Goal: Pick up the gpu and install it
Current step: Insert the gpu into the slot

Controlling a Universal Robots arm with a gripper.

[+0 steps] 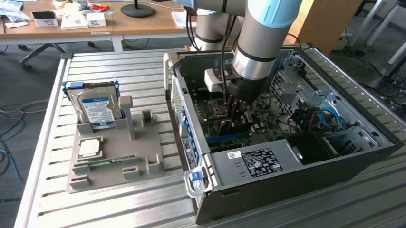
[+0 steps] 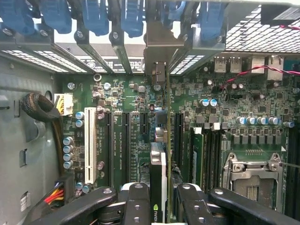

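Note:
The gpu stands edge-on between my fingers, its dark side with a green logo facing the wrist camera. Its silver end bracket reaches up to the slot openings at the case's rear wall. My gripper is shut on the card, with black fingers pressing both faces. The card runs along the black expansion slots of the green motherboard; whether it is seated in one I cannot tell. In the exterior view my gripper is down inside the open computer case.
Blue slot latches line the rear wall, and a white slot and a CPU socket flank the card. A power supply fills the case's near end. The grey holder outside carries a hard drive.

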